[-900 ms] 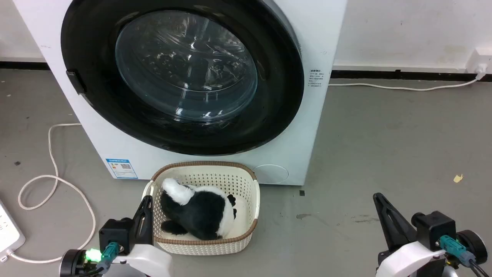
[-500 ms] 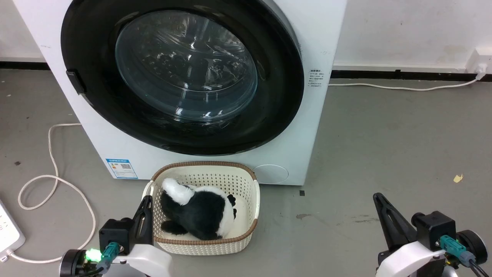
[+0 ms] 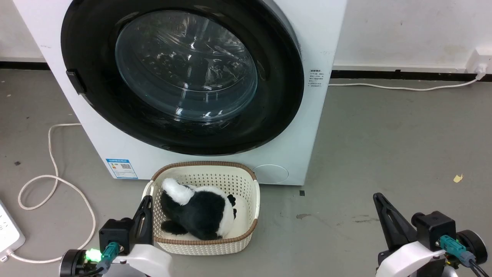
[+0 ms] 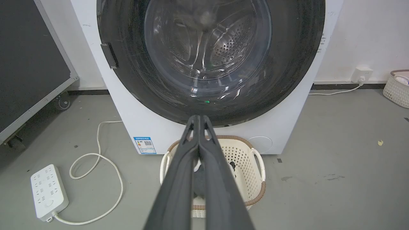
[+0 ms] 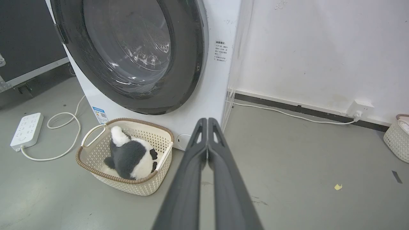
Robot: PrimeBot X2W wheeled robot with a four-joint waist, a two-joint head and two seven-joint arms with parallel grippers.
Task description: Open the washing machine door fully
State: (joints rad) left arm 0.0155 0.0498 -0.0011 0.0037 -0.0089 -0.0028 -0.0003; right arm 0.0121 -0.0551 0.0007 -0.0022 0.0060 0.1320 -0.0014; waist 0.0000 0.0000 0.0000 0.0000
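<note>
the washing machine door [image 3: 184, 73] lies shut against the washing machine [image 3: 284, 154]. the left gripper [image 3: 147, 199] and right gripper [image 3: 378, 197] are held low, fingers pressed together, well apart from it. opening is judged not yet begun; a reach to its rim is called for.

Looks like a test lab: washing machine [image 4: 140, 127] on bare grey floor [image 4: 319, 175], power strip [image 4: 48, 187] loose at its 8 o'clock, wheeled black case [image 4: 28, 64] at 10.
</note>
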